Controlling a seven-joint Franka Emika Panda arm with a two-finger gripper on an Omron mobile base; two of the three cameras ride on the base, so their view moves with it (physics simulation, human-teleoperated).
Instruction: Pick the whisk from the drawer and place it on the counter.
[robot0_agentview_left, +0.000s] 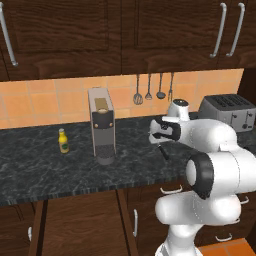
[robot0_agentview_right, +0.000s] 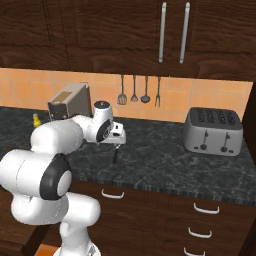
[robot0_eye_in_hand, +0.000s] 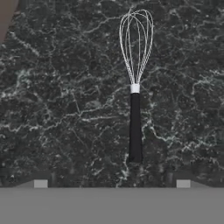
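The whisk lies flat on the dark marbled counter, its wire loops pointing away from the hand and its black handle toward it. My gripper hovers over the handle end, open, with one fingertip far out on each side and nothing between them. From the base, the gripper hangs just above the counter near its front edge, with the whisk's dark handle under it. The drawer stands pulled out below the counter at the lower left.
A coffee machine and a small yellow bottle stand to the left on the counter. A toaster sits to the right. Utensils hang on the tiled wall. Closed drawers with silver handles are below.
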